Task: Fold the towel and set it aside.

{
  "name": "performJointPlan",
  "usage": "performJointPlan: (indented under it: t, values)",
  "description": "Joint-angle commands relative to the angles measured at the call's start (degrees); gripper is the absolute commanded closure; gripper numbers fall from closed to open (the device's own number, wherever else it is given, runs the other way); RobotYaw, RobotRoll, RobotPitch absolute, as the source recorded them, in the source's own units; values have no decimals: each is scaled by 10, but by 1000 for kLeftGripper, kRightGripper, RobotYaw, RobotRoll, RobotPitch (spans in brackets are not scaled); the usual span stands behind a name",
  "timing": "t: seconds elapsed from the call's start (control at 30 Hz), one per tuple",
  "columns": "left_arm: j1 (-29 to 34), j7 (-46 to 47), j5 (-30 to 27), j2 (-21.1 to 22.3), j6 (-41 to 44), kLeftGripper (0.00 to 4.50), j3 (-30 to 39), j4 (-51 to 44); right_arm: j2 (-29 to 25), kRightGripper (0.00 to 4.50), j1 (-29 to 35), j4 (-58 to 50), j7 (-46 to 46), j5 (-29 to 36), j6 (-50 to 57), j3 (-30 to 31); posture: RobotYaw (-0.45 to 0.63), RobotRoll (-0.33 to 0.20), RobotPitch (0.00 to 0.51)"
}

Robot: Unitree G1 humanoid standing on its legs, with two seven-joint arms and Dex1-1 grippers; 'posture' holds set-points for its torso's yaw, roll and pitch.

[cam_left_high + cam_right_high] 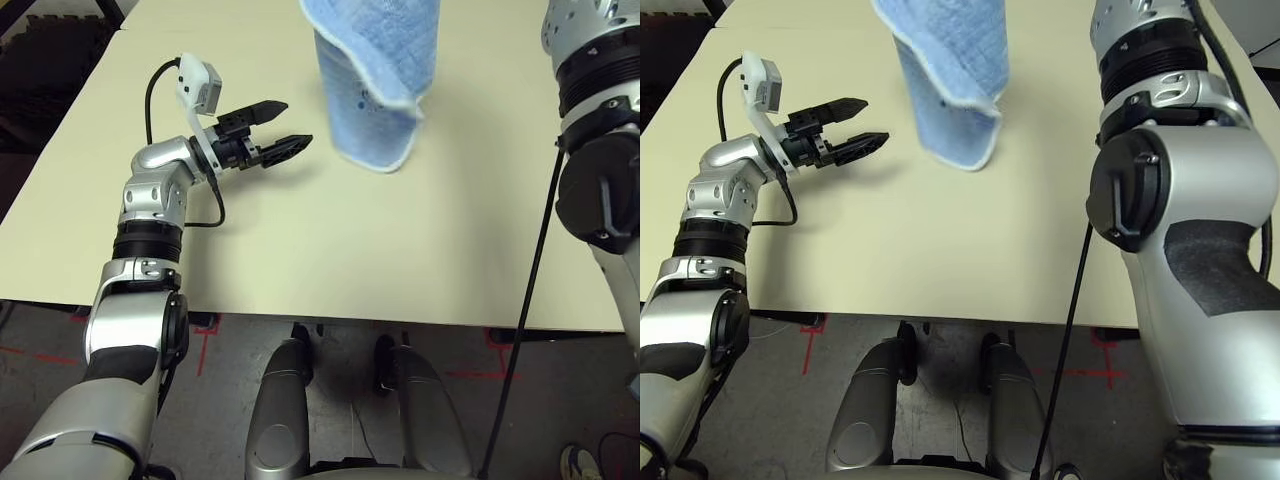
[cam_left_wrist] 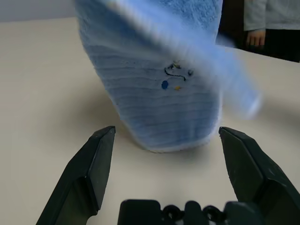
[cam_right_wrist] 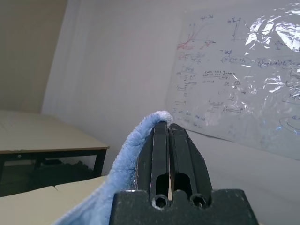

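The light-blue towel [image 1: 370, 70] hangs down over the middle of the table, its lower edge touching or nearly touching the tabletop [image 1: 330, 240]. White stitched edging runs along its folds, and a small dark embroidered figure [image 2: 176, 75] faces my left wrist camera. My left gripper [image 1: 278, 127] hovers open just left of the towel, with nothing between its fingers [image 2: 93, 173]. My right gripper [image 3: 168, 129] is raised high and is shut on the towel's top edge [image 3: 140, 136], which drapes down from its fingertips.
A black cable [image 1: 525, 290] hangs from my right arm across the table's front edge. Another table [image 3: 42, 136] stands in the background. A person's hand and sleeve [image 2: 262, 28] show beyond the table's far side.
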Motion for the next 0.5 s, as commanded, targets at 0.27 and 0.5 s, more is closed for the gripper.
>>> performJointPlan:
  t: [0.27, 0.5]
  values:
    - [-35, 39, 3, -6, -28, 0, 13, 49, -2, 4477, 3, -26, 39, 9, -2, -1, 120, 0, 276]
    - [-153, 96, 29, -38, -127, 0, 12, 179, 4, 4477, 26, -41, 55, 17, 10, -1, 121, 0, 274]
